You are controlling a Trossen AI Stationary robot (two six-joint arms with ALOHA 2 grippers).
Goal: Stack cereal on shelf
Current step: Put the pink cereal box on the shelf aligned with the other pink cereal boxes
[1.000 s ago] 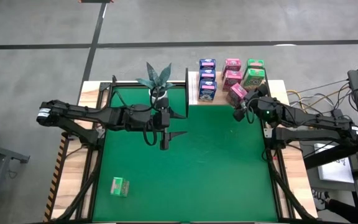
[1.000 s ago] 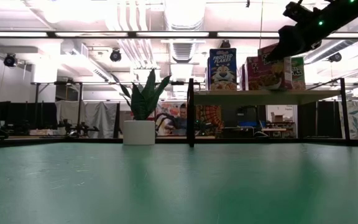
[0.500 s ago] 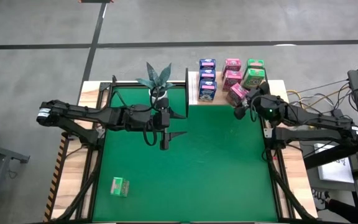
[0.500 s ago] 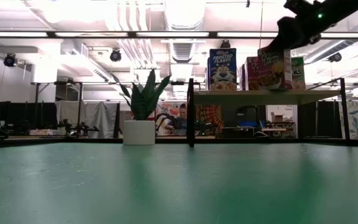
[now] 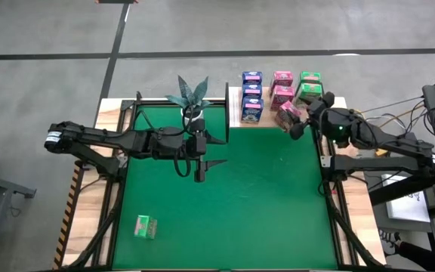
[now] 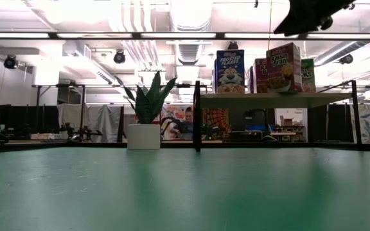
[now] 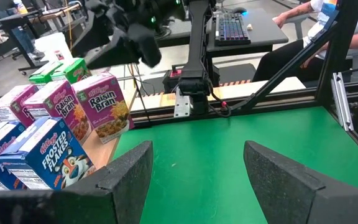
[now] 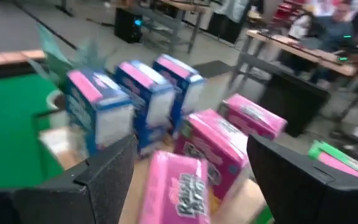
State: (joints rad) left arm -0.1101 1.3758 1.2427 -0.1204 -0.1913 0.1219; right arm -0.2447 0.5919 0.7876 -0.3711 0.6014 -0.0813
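Even, bright overhead light fills the scene; ceiling strip lights (image 6: 95, 34) glare in the low view. The right wrist view is motion-blurred.

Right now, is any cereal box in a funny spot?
Yes. One green cereal box lies alone on the green mat, near its front left corner, far from the shelf where the other boxes stand in rows.

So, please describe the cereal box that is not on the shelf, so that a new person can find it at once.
Start from the green mat that covers the table and go to its near left corner, far from the shelf at the back right. A single small green box lies there flat. Every other cereal box stands on the shelf; this one lies alone on the mat.
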